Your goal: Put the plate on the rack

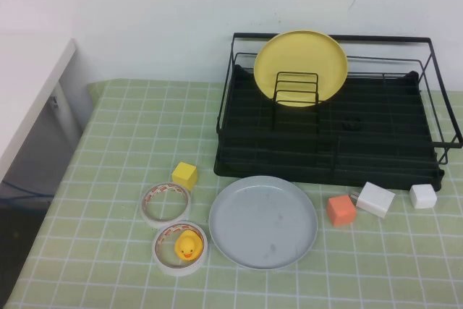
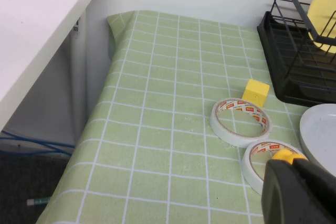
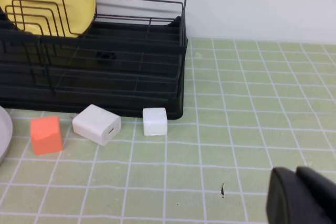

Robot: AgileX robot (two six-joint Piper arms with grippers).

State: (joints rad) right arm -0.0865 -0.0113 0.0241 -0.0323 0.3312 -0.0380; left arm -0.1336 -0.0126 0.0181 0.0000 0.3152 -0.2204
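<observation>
The green checked tablecloth (image 1: 116,179) covers the table, and at its far right side stands the black wire rack (image 1: 333,142), with a yellow plate (image 1: 300,66) leaning upright against the dividers near its back left corner. The grey plate (image 1: 263,221) lies flat on the cloth just in front of the rack's front edge, close to it but apparently not touching, and nothing holds it. To the plate's left lie two rolls of tape: the farther roll (image 1: 166,204) is bare in the middle, and the nearer roll (image 1: 179,248) has a small yellow duck (image 1: 187,247) sitting inside its ring. A yellow cube (image 1: 184,174) sits just beyond the farther roll. To the plate's right, an orange cube (image 1: 341,210) lies near it, then a white block (image 1: 375,199) and, further right, a smaller white cube (image 1: 423,195), all just in front of the rack. The left gripper (image 2: 299,190) shows only as a dark shape over the cloth on the tape side, and the right gripper (image 3: 302,198) likewise over the open cloth right of the rack; both claws are closed on nothing.
</observation>
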